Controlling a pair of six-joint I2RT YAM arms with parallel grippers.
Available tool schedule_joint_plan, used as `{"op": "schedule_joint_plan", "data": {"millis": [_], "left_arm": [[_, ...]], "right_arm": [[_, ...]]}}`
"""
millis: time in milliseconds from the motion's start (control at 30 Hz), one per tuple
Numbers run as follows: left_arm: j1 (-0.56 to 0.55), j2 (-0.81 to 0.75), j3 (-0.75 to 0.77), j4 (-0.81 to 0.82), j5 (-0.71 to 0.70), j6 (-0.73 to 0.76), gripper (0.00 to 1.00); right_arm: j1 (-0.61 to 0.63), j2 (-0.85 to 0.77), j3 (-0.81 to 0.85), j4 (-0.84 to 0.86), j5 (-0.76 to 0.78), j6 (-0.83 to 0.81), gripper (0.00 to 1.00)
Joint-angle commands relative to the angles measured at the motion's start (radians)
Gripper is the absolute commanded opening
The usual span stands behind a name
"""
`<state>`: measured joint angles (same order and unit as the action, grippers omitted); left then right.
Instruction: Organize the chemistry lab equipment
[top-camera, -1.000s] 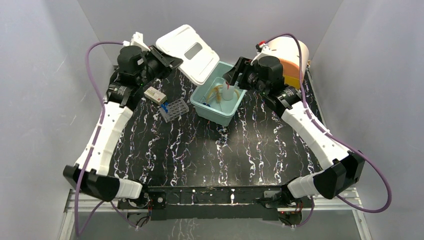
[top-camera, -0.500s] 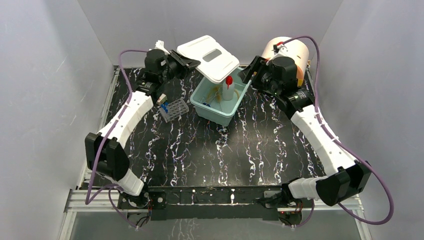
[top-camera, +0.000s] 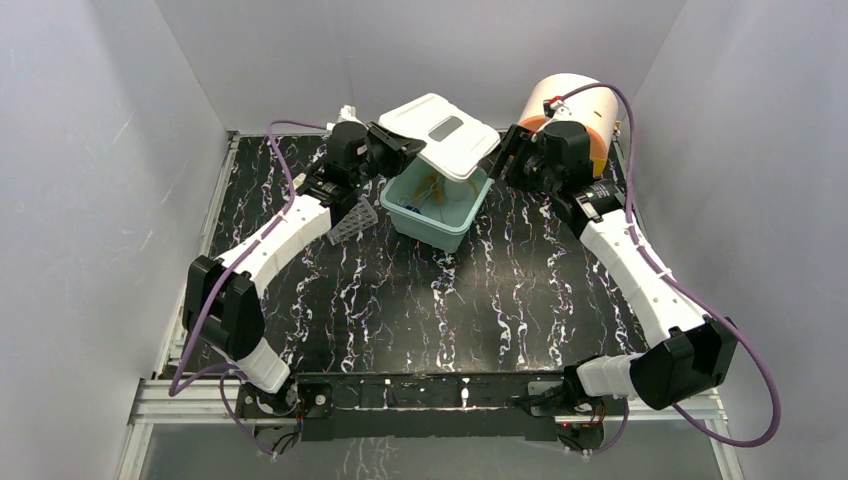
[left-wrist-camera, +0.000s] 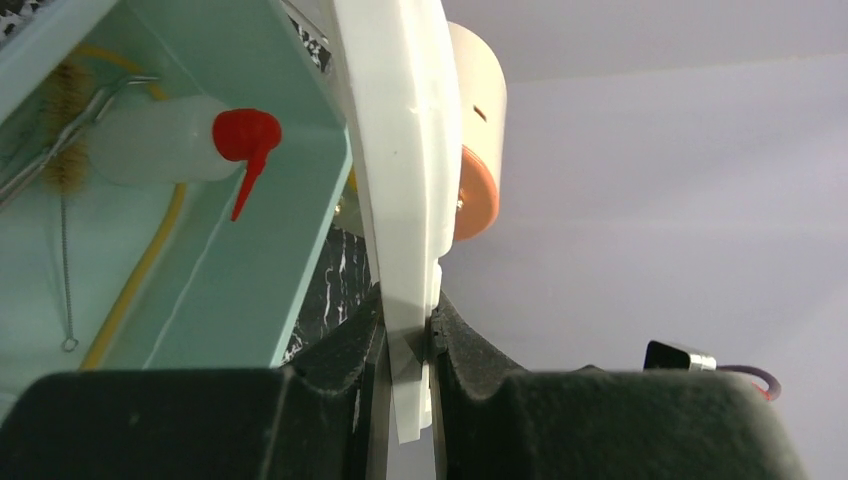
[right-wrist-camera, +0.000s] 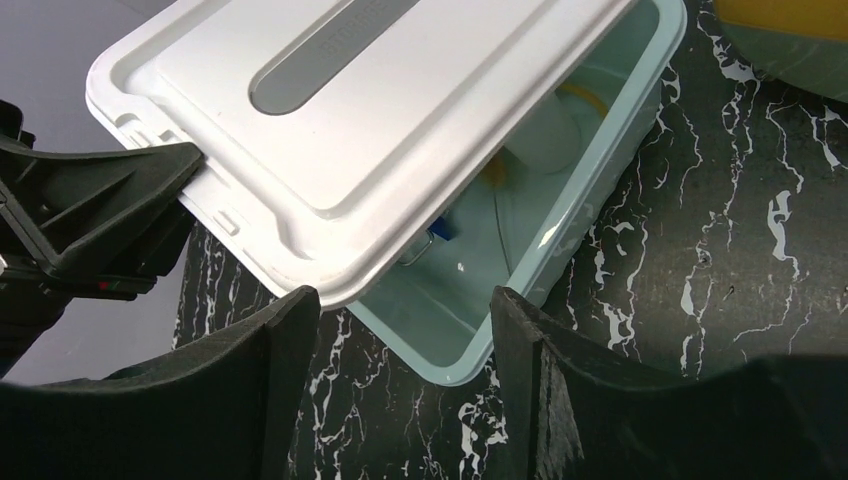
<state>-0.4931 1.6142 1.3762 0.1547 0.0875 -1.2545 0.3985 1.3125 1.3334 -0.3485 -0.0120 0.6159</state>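
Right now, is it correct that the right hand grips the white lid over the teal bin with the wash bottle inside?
Not quite: the left hand, not the right, grips the white lid by its edge, as the left wrist view shows; the right hand is open and empty. The lid is over the teal bin, with the wash bottle inside.

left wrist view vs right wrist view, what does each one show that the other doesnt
Only the left wrist view: the wash bottle with its red nozzle, a wire-handled brush, and the peach-and-orange cylinder behind the white lid.

Only the right wrist view: the lid's top face with its grey inset, a small blue item beneath it, and the open right claw.

Both: the lid, the left claw shut on its edge, the teal bin, the tan tubing and the marbled table.
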Motion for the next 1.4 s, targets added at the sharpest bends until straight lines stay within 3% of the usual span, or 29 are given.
{"op": "schedule_joint_plan", "data": {"millis": [0, 567, 1133, 1367], "left_arm": [[-0.008, -0.021, -0.036, 0.079, -0.119, -0.044, 0.00], [-0.087, -0.042, -0.129, 0.118, -0.090, -0.144, 0.01], [-0.109, -0.132, -0.251, 0.094, -0.233, -0.169, 0.02], [-0.124, -0.148, -0.302, 0.051, -0.201, -0.230, 0.15]], "right_arm": [[-0.012, -0.007, -0.004, 0.010, -0.020, -0.015, 0.71], [-0.023, 0.035, 0.004, -0.056, 0.080, -0.042, 0.70], [-0.027, 0.100, 0.007, -0.071, 0.114, -0.050, 0.69], [-0.027, 0.160, 0.033, -0.089, 0.140, -0.063, 0.69]]}}
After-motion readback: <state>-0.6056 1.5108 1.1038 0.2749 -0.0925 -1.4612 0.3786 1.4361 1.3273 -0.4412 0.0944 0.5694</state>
